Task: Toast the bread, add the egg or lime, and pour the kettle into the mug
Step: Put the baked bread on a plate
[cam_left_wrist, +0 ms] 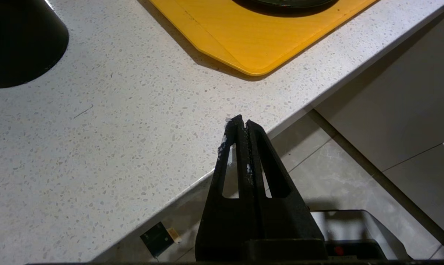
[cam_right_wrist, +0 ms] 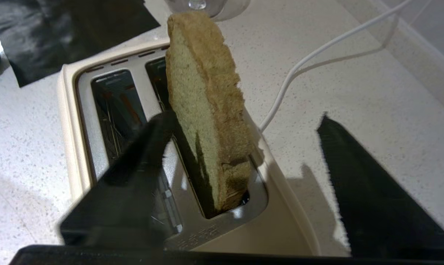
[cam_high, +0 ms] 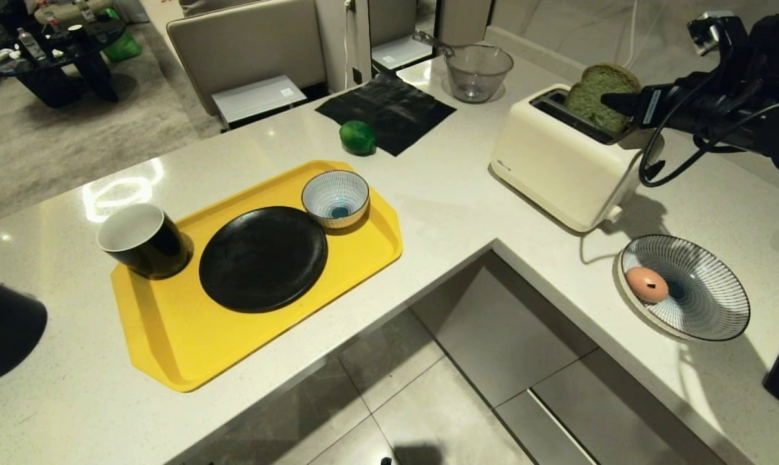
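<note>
Now, bread [cam_right_wrist: 203, 110]: stands tilted in the toaster [cam_high: 557, 161] slot, only partly in.
Right gripper [cam_right_wrist: 244, 125]: spread wide around the slice, holding nothing.
Left gripper [cam_left_wrist: 242, 127]: clenched, empty, parked.
Risk: a finger can knock the slice over.

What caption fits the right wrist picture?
Open right end effector straddling a green-tinted bread slice standing in the cream toaster.

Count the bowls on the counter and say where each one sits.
3: a small striped bowl on the yellow tray, a clear glass bowl at the back beside the toaster, and a wide striped bowl holding the egg at right. None seems hidden.
</note>
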`<state>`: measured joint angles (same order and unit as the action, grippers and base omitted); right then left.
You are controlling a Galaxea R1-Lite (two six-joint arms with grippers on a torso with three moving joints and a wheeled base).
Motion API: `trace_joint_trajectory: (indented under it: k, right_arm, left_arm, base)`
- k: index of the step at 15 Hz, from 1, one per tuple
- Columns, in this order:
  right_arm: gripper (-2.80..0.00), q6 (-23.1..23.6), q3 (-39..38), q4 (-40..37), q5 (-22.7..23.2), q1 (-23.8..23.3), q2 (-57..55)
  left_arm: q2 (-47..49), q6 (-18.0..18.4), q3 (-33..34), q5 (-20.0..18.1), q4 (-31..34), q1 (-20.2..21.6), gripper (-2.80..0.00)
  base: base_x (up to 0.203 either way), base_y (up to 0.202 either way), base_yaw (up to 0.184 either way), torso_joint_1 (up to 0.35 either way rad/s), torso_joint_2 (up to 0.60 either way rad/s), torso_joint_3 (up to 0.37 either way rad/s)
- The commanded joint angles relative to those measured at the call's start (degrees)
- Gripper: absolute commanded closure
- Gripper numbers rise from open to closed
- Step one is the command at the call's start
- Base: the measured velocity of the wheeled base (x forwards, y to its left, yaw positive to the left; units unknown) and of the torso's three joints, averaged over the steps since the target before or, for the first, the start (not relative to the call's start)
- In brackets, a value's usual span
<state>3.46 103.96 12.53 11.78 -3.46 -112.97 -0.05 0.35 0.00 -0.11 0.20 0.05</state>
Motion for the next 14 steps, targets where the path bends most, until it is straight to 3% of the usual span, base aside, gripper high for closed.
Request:
trace_joint_trajectory:
  k: [1,7,14]
  right_arm:
    - [0.00,0.5,0.4,0.2,0.1,0.2,-1.1]
    - [0.00,2.7,2.4,0.2,-0.6,1.1,-1.3]
    - [0.00,2.6,-3.3,0.2,-1.2,2.1,8.1]
  left_arm:
    - [0.0,0.0,0.0,0.0,0.0,0.0,0.00]
    - [0.0,0.0,0.0,0.0,0.0,0.0,0.00]
    - [0.0,0.0,0.0,0.0,0.0,0.0,0.00]
  base:
    - [0.000,0.000,0.000,0.000,0.00,0.000]
    - [0.000,0.000,0.000,0.000,0.00,0.000]
    - [0.000,0.000,0.000,0.000,0.00,0.000]
